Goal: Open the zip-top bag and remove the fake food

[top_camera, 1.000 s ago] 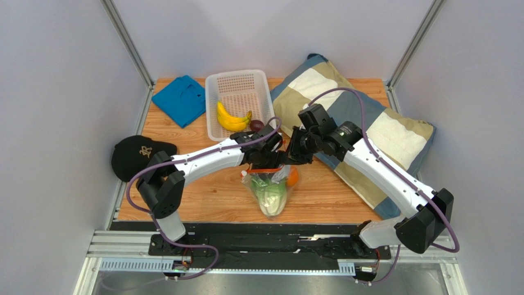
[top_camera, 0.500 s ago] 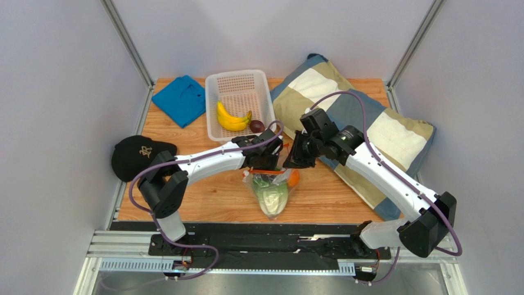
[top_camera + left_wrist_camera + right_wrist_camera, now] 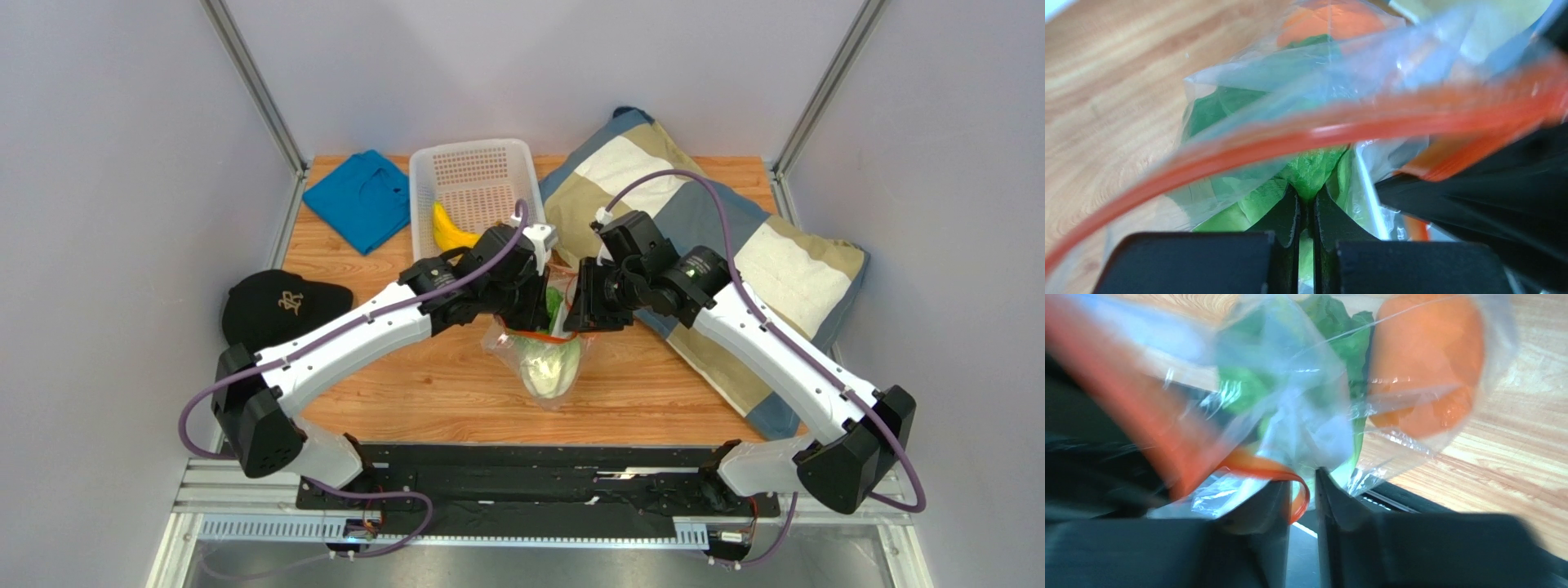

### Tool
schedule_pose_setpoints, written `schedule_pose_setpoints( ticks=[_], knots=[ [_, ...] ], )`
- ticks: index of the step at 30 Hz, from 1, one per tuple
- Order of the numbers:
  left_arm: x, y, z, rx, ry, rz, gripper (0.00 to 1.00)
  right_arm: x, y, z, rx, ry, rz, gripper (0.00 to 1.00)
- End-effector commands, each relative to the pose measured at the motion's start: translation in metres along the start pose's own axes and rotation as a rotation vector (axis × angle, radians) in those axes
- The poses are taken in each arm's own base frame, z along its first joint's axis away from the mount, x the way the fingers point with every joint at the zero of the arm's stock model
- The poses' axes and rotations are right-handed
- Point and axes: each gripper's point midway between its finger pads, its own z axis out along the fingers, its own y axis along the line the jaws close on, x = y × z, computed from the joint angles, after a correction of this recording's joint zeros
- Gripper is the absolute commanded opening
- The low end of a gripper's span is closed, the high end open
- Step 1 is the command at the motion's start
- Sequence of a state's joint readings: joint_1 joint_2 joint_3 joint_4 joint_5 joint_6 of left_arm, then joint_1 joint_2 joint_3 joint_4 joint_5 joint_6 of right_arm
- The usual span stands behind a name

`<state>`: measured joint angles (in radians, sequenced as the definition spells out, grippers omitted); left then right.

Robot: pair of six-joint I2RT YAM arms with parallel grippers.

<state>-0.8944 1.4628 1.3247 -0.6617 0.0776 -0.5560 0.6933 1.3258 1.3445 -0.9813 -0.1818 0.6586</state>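
Pinching lettuce head [image 3: 1315, 166] inside zip-top bag [image 3: 1290, 61] with left gripper [image 3: 1306, 195], jaws closed on it; straddling bag's zip strip [image 3: 1254, 462] with right gripper [image 3: 1301, 481], jaws narrowly parted.

The work surface is a rectangular tabletop of light-brown wood planks [image 3: 405, 380]. A white perforated plastic basket [image 3: 472, 178], rectangular with a rolled rim, stands at the far edge near the centre. A folded bright-blue cloth [image 3: 359, 199] lies in the far left corner, just beside the basket. A black fabric cap with a pale emblem [image 3: 276, 306] sits at the left edge, partly overhanging it. A large patchwork pillow in cream, tan and grey-blue panels [image 3: 687, 202] covers the right side and extends past the right edge. Plain grey wall panels [image 3: 123, 184] enclose the cell, joined by silver aluminium corner posts [image 3: 252, 80]. A silver extruded rail [image 3: 245, 502] runs along the near edge.
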Motion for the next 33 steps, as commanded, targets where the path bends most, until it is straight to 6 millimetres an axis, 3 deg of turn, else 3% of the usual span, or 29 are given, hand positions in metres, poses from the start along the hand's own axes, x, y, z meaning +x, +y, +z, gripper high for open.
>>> schedule_pose_setpoints(
  ticks=[1,2,5,9,10,12,13,18,20,25,27,29,32,33],
  knots=[
    [-0.032,-0.009,-0.013,-0.011,-0.104,-0.073,0.0,-0.003,0.014,-0.021,-0.054,-0.022,-0.026,0.46],
    [-0.03,-0.005,-0.012,-0.032,-0.097,-0.095,0.0,-0.003,0.016,-0.026,-0.063,-0.024,-0.008,0.68],
    [-0.037,0.002,-0.004,-0.051,-0.109,-0.145,0.0,-0.001,0.02,-0.038,-0.092,-0.053,0.006,0.84],
    [-0.043,0.007,-0.007,-0.067,-0.112,-0.188,0.0,0.02,-0.002,-0.038,-0.084,-0.066,-0.025,0.89],
    [-0.045,0.008,-0.008,-0.072,-0.109,-0.193,0.0,0.037,-0.013,-0.027,-0.081,-0.022,-0.016,0.9],
    [-0.043,0.018,-0.007,-0.106,-0.083,-0.218,0.0,0.044,-0.008,-0.033,-0.172,-0.061,-0.038,0.91],
    [-0.042,0.021,-0.005,-0.115,-0.074,-0.233,0.0,0.057,-0.02,-0.021,-0.165,-0.041,-0.04,0.93],
    [-0.038,0.02,-0.003,-0.085,-0.033,-0.325,0.0,0.077,-0.014,0.002,-0.363,-0.098,-0.092,0.98],
    [-0.04,0.018,-0.002,-0.077,-0.033,-0.333,0.0,0.076,-0.012,0.004,-0.384,-0.138,-0.094,0.98],
    [-0.039,0.018,0.004,-0.077,-0.004,-0.333,0.0,0.07,0.012,-0.019,-0.487,-0.223,-0.147,1.0],
    [-0.036,0.017,0.006,-0.07,0.01,-0.327,0.0,0.055,0.011,-0.027,-0.435,-0.28,-0.143,1.0],
    [-0.032,0.019,0.006,-0.072,0.022,-0.324,0.0,0.056,0.001,-0.02,-0.354,-0.242,-0.136,1.0],
    [-0.028,0.023,0.005,-0.092,0.021,-0.334,0.0,0.055,0.004,-0.014,-0.315,-0.176,-0.126,1.0],
    [-0.028,0.025,0.004,-0.101,0.015,-0.339,0.0,0.058,0.019,-0.023,-0.374,-0.139,-0.149,1.0]
  ],
)
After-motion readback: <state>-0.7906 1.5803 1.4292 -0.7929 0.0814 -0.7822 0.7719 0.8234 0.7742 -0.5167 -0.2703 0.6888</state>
